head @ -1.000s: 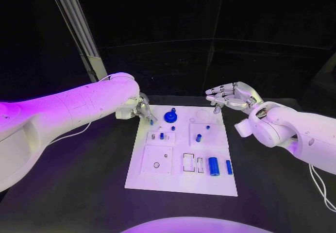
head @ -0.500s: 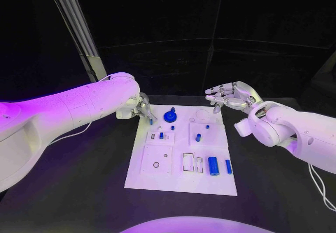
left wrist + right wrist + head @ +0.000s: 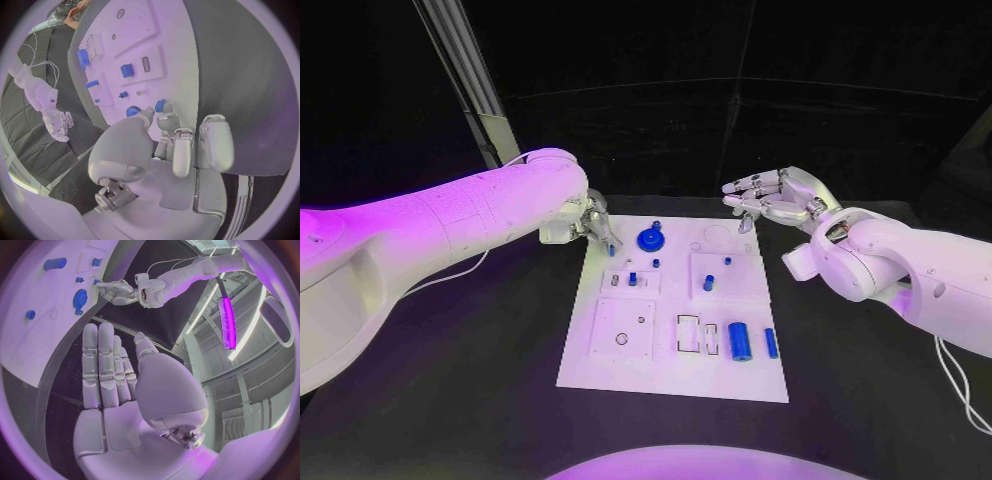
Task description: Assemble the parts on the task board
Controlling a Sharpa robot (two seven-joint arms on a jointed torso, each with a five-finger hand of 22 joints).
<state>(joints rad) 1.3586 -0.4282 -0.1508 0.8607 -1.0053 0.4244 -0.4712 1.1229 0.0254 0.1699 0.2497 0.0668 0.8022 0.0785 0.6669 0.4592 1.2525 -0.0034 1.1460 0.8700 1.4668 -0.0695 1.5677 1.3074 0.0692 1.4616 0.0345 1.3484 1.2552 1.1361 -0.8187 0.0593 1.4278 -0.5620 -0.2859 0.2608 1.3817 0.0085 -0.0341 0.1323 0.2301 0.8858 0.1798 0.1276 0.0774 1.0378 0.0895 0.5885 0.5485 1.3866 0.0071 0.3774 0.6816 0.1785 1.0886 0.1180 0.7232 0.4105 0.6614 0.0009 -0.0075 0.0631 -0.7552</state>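
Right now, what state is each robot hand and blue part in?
left robot hand: fingertips at small blue part, grip unclear
right robot hand: open, empty
round blue part: on task board, untouched
large blue cylinder: resting on board, untouched

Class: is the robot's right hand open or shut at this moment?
Open. The right hand holds nothing; its fingers lie straight, beyond the task board.
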